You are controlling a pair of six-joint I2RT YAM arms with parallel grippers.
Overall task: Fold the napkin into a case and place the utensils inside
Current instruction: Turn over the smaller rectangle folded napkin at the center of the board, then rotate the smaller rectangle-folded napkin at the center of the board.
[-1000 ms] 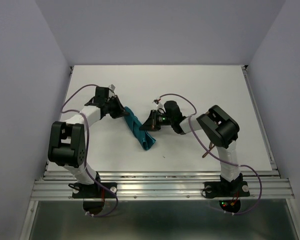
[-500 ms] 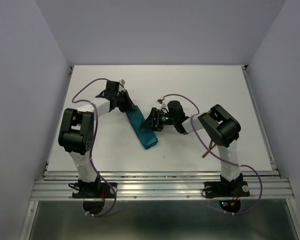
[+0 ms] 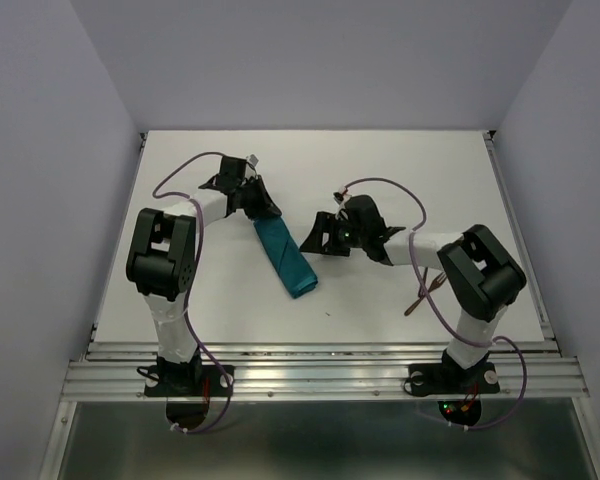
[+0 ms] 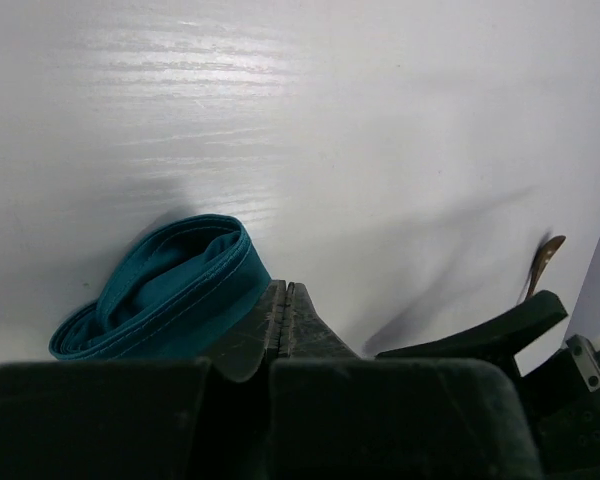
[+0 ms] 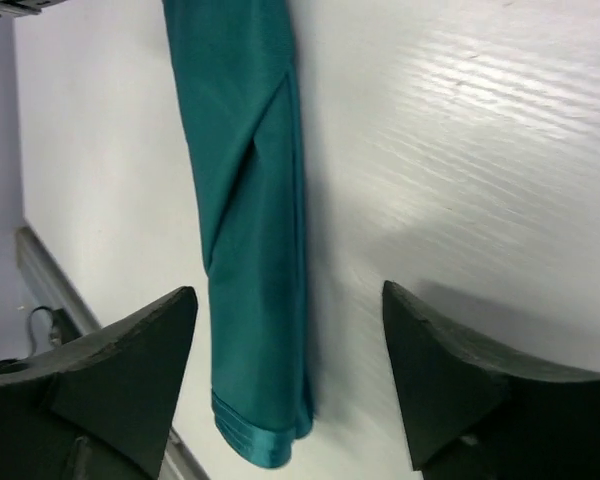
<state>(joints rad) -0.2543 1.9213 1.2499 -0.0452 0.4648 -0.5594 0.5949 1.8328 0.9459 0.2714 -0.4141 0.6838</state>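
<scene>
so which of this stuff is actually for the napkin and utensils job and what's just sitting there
For the job:
- teal napkin, folded into a narrow strip
- two reddish-brown utensils by the right arm
- left gripper, right gripper

Just there:
- purple cables
- metal rail

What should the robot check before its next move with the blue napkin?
1. Napkin folded into a narrow strip: ok.
2. Right gripper open above the strip: ok.
3. Left gripper shut at the strip's far end; whether it pinches cloth: cannot tell.
4. Both utensils in sight: ok; two brown pieces show, beside the right arm.
5. Those brown pieces inside the napkin: not ok; they lie apart from it.
</scene>
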